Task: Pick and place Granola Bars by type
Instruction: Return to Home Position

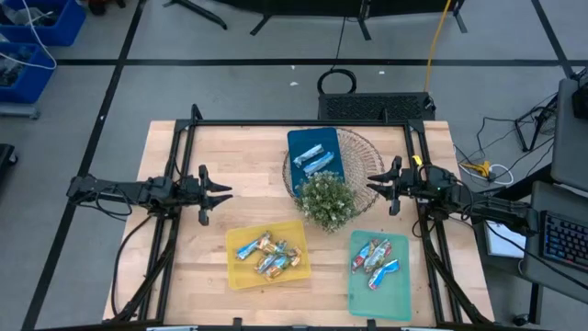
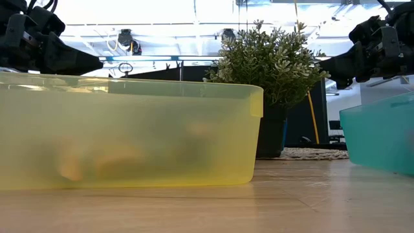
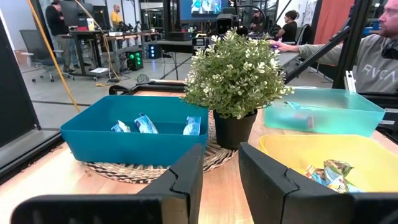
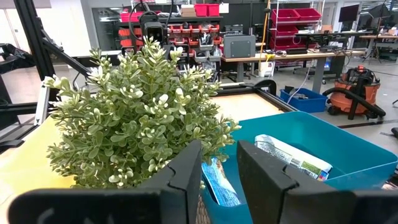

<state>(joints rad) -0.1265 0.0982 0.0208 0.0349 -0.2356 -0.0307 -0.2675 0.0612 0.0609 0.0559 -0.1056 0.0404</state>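
Basically done, by my read. Far left, the left gripper (image 1: 223,192) hangs over the left side of the table (image 1: 184,267), fingers parted. The left wrist view shows an empty gap between them.

Next over, the yellow bin (image 1: 237,276) at the front holds a heap of Granola Bars (image 1: 272,255). Gold-brown and blue-silver wrappers are jumbled together, so I can't get a count from above.

Centre-back, the blue bin (image 1: 331,140) sits on a woven mat (image 1: 360,152) with three blue-silver bars (image 1: 312,159) in it, two of them side by side. The plant (image 1: 327,200) stands just in front of that bin; I can't tell whether it touches the bin.

Front right, the teal bin (image 1: 378,302) has a few red/orange and blue bars (image 1: 377,257) in its far half. The right gripper (image 1: 375,183) hangs by the mat's right edge, fingers apart, carrying nothing.

Status: I see no bar on bare wood in the overhead view, and every bar I can see is inside a bin. Sorting looks complete. What's left, I judge, is parking both arms, which sit out toward their own sides, clear of the bins. I can't confirm every bar matches its bin by type, because the yellow pile is too jumbled.
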